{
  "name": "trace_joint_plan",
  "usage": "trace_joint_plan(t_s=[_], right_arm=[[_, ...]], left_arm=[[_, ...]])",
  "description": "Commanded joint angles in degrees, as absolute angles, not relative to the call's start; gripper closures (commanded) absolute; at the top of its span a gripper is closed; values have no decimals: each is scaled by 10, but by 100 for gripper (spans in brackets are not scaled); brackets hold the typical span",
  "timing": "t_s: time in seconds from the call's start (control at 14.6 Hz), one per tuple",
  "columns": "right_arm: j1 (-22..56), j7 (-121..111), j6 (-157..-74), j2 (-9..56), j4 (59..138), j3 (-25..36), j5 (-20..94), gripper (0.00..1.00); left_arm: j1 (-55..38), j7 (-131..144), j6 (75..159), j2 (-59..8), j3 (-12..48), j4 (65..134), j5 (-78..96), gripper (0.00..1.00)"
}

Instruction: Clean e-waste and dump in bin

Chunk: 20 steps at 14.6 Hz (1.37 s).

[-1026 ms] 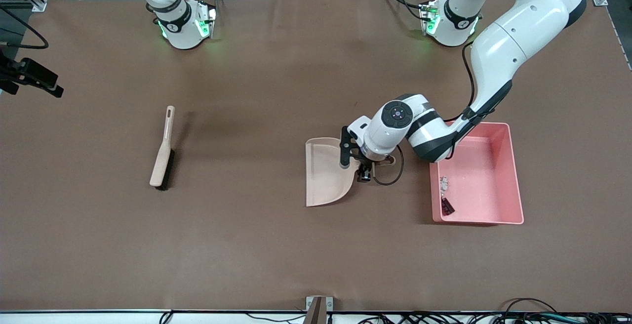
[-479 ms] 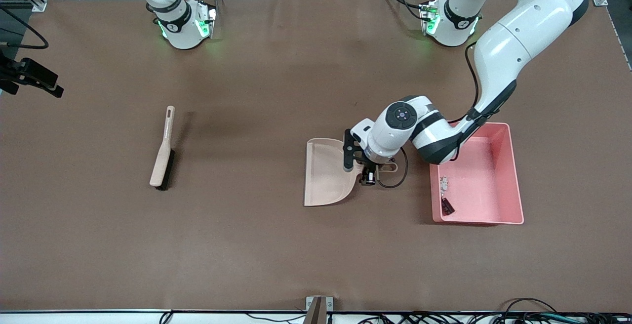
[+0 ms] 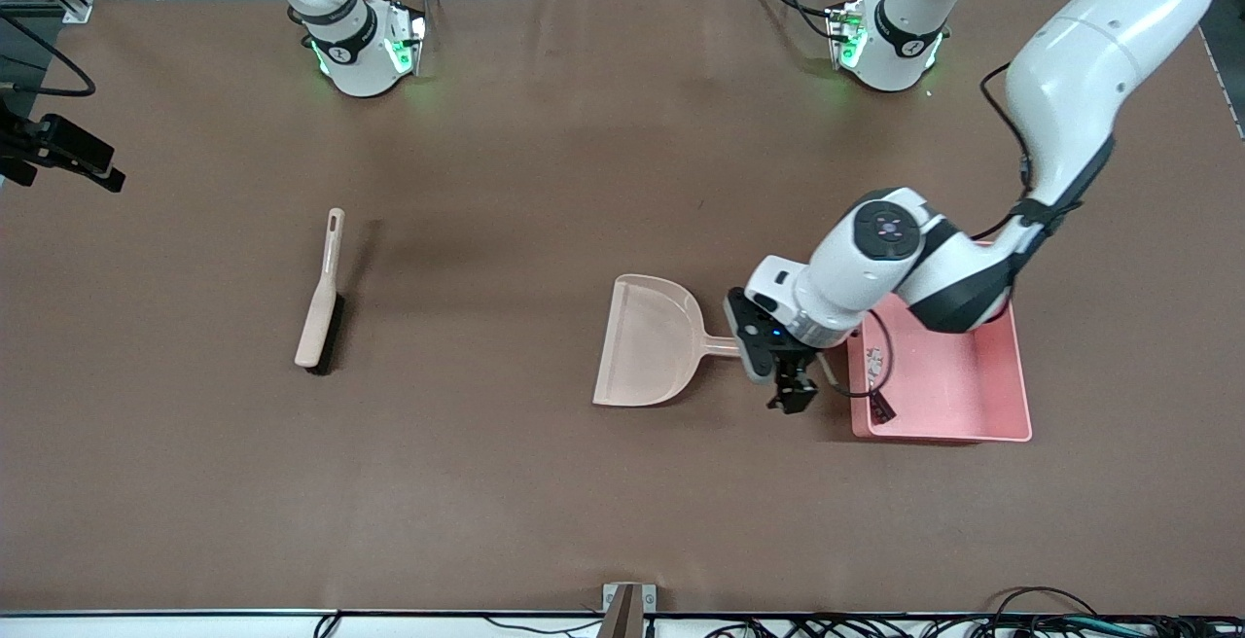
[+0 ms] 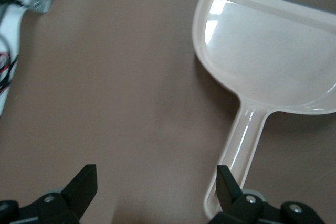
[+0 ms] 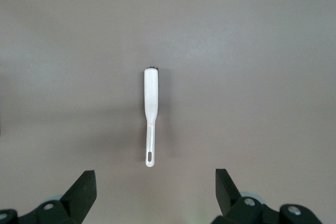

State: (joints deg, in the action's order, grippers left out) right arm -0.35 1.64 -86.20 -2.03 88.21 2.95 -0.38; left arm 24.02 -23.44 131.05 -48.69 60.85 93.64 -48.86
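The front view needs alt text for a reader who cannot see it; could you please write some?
The left gripper, open, hangs between the beige dustpan lying flat on the brown table and the pink bin holding the e-waste. A brush lies toward the right arm's end.

Bare table (image 3: 506, 482) surrounds brush (image 3: 321, 302), dustpan (image 3: 647, 341) and bin (image 3: 1012, 405).
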Motion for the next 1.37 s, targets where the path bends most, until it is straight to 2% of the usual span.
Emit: trace_joint_plan(t_s=[0.0,0.34,0.82,0.96,1.09,1.3], right_arm=[[-2,25,-860,-27,886,31,-4,0],[-2,25,-859,-27,886,31,-4,0],[-2,25,-860,-27,887,31,-4,0],[-2,25,-860,-27,887,31,-4,0],[-2,25,-860,-27,887,31,-4,0],[-2,25,-860,-27,887,31,-4,0]], left_arm=[[304,-171,1224,-473,674,919,-489,0],[409,-1,1089,-458,775,910,-490,0],[430,56,968,-443,804,832,-475,0],[428,57,959,-434,803,820,-468,0],[419,61,959,-394,786,820,-445,0],[359,86,959,-311,699,820,-371,0]])
